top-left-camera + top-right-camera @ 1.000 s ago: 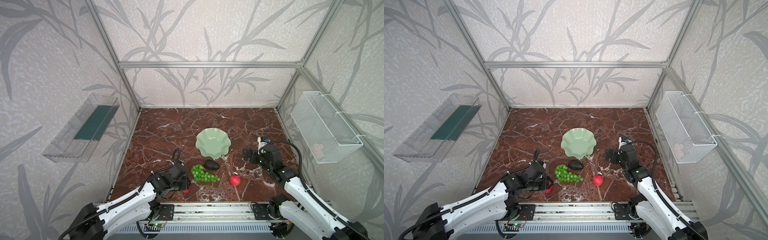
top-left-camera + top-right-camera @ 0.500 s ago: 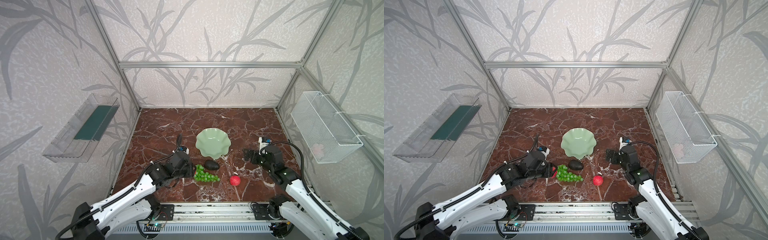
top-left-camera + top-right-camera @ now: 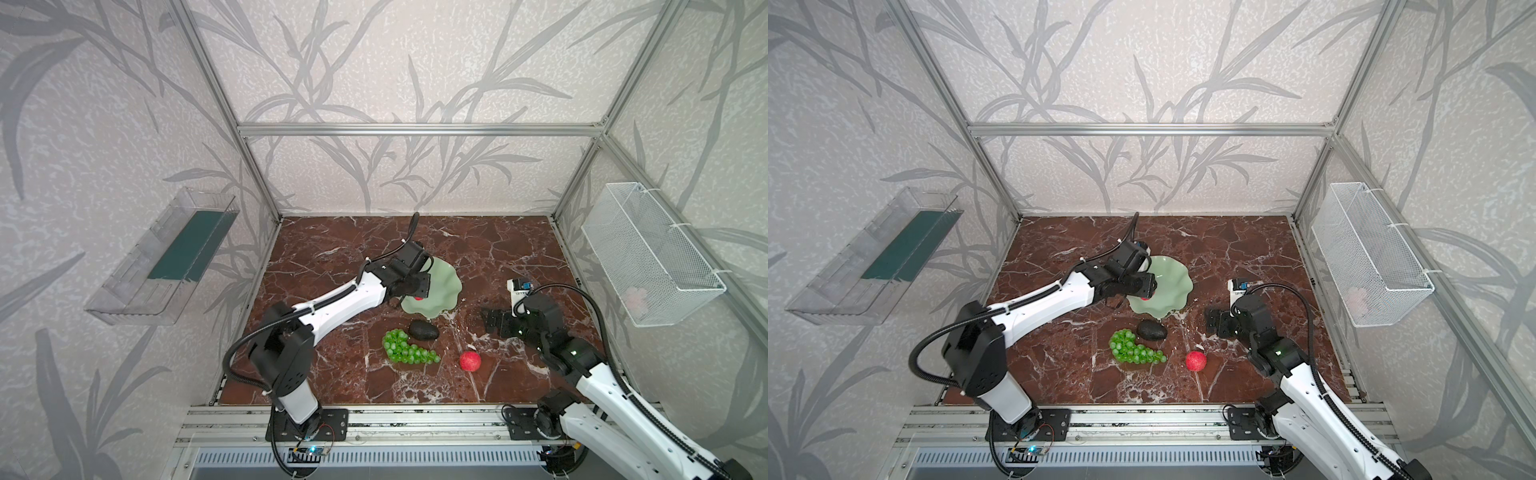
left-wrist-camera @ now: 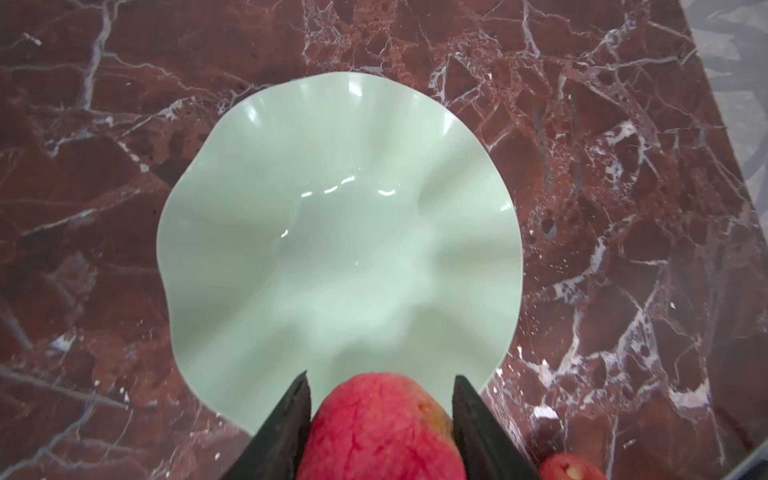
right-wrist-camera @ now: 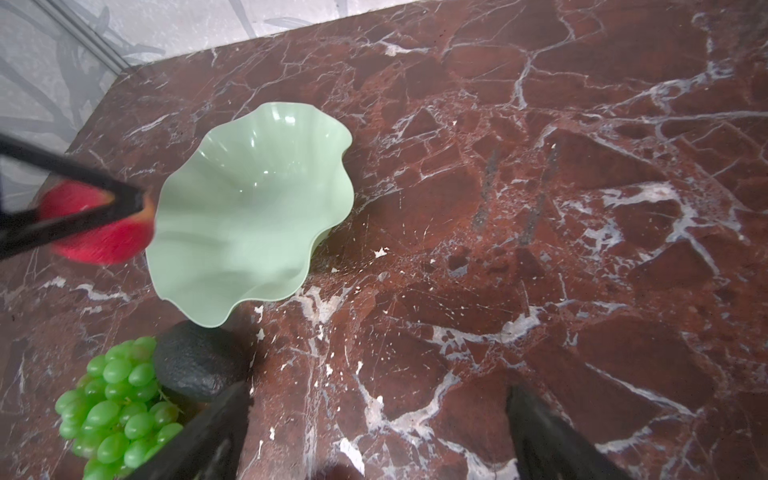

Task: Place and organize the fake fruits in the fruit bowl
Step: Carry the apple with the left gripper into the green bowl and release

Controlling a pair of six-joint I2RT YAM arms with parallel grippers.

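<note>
The pale green fruit bowl (image 3: pixel 442 286) (image 3: pixel 1169 286) (image 4: pixel 340 232) stands mid-table with nothing in it. My left gripper (image 3: pixel 417 291) (image 4: pixel 381 376) is shut on a red apple (image 4: pixel 382 428) (image 5: pixel 99 232) and hangs over the bowl's near-left rim. A second red apple (image 3: pixel 470 360) (image 3: pixel 1196 360) lies on the marble toward the front. In front of the bowl lie the dark avocado (image 3: pixel 424 331) (image 5: pixel 199 365) and, touching it, the green grapes (image 3: pixel 405 353) (image 5: pixel 112 407). To the right of the bowl, low over bare marble, my right gripper (image 3: pixel 488 322) (image 5: pixel 379 388) is open and holds nothing.
On the right wall hangs a white wire basket (image 3: pixel 652 253). A clear plastic tray (image 3: pixel 162 257) is fixed to the left wall. Aluminium frame posts edge the marble floor, and a metal rail runs along its front.
My left arm has lifted the red apple from the table's front left and carried it back and right to the bowl's rim. The right gripper has barely moved.
</note>
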